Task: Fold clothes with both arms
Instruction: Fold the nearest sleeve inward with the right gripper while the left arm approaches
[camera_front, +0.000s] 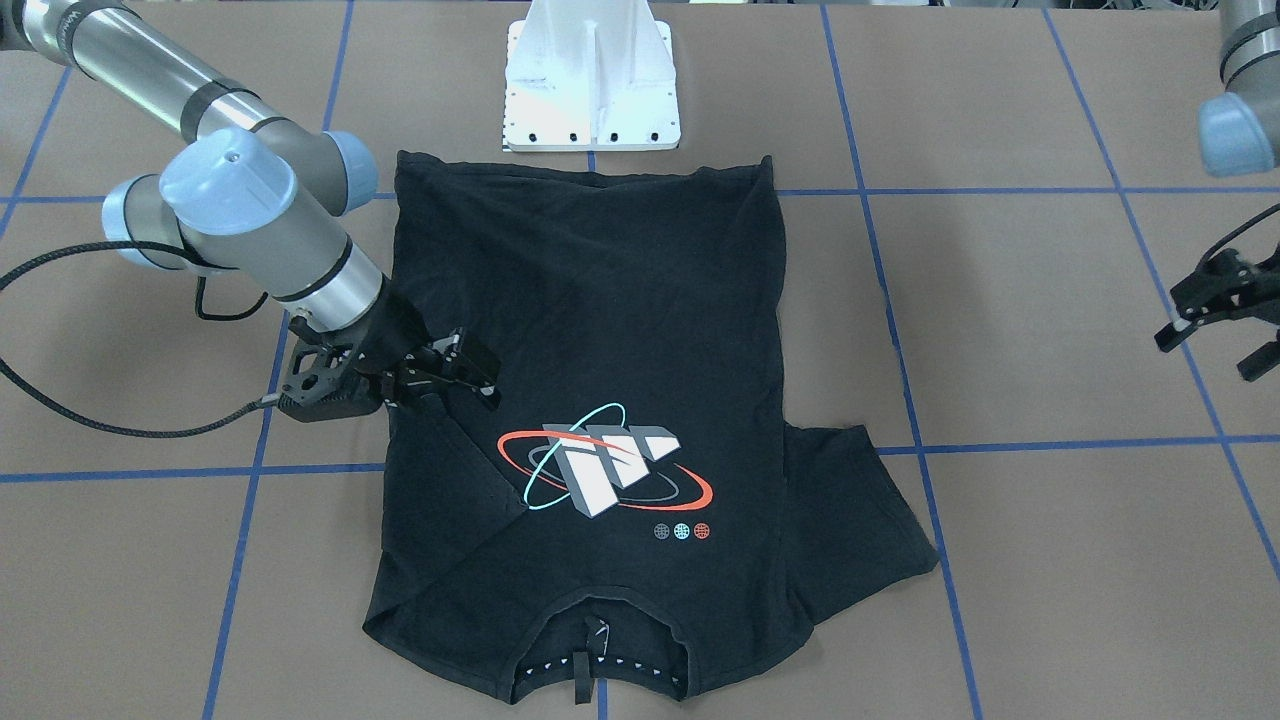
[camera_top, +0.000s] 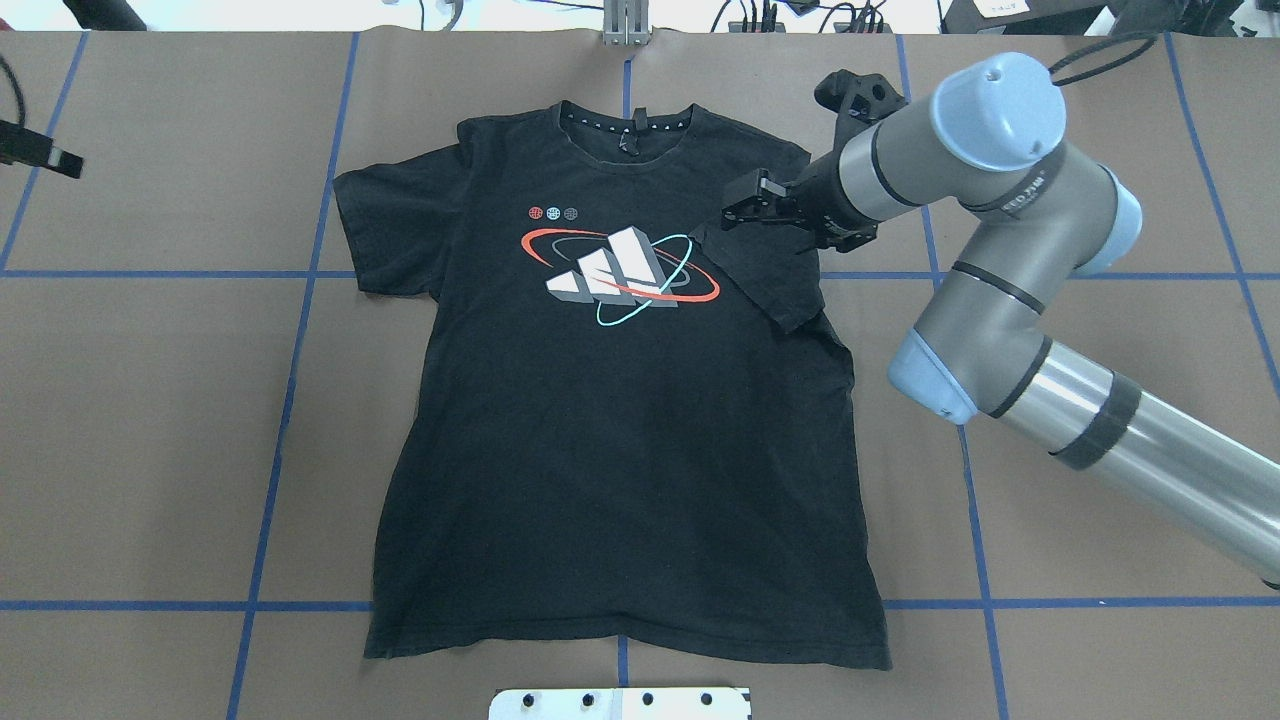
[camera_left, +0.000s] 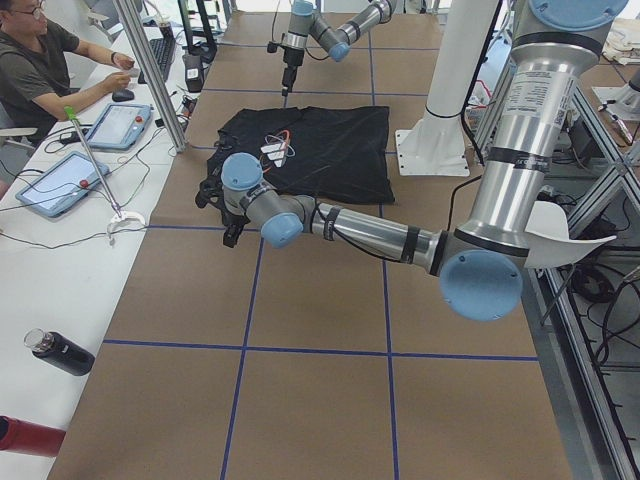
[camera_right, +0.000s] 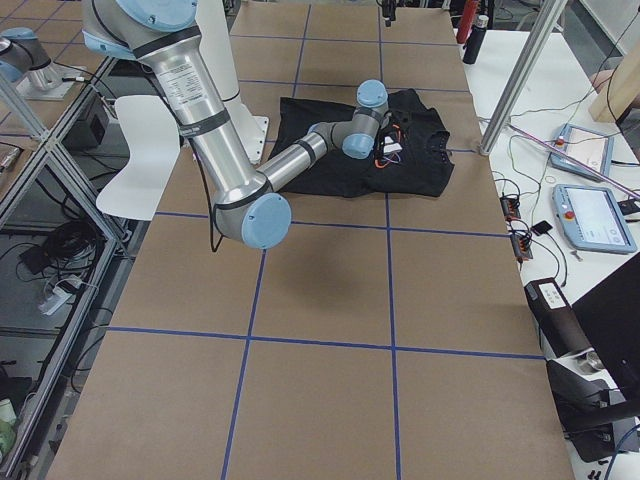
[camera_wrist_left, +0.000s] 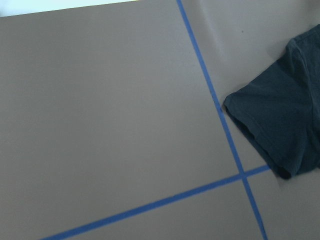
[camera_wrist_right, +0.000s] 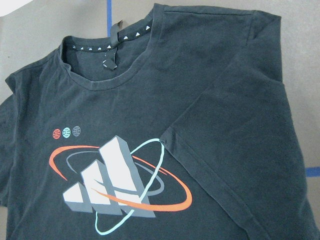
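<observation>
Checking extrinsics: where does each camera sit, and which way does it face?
Front-facing: across table, facing white base; right arm on view's left.
Overhead: behind robot, down on T-shirt; mostly right arm.
Exterior left: table end; left arm near.
Exterior right: opposite end; right arm near.
Left wrist: down, sleeve; no body.
Right wrist: down, graphic; no body.
Shared: T-shirt everywhere.

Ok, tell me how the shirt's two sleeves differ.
The right-side sleeve is folded in over the T-shirt, its tip by the graphic; the left-side sleeve lies spread on the table. The right pincer is at the right-side sleeve; none is near the left-side sleeve. Both are black and short.
</observation>
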